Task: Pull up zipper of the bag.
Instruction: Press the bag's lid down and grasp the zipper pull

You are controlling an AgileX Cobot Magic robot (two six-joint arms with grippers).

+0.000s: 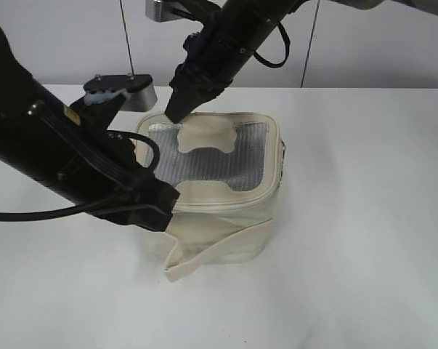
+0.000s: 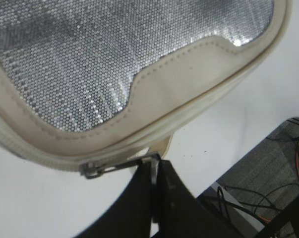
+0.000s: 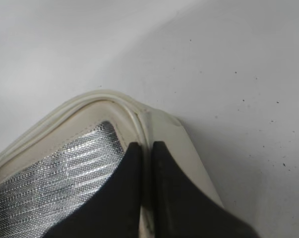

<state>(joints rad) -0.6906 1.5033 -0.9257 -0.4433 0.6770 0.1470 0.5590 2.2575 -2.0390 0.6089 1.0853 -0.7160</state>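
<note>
Your bag (image 1: 219, 174) sits upright near the middle of the white worktop (image 1: 364, 240), its grey mesh top facing up and a loose cream strap (image 1: 204, 254) trailing off its near side. Your left gripper (image 2: 153, 163) is at the bag's near left corner, jaws closed on the small silver pull (image 2: 107, 167) of the zipper (image 1: 226, 201). Your right gripper (image 3: 145, 153) pinches the rim at the far left part of the top, jaws nearly together with only a thin gap.
</note>
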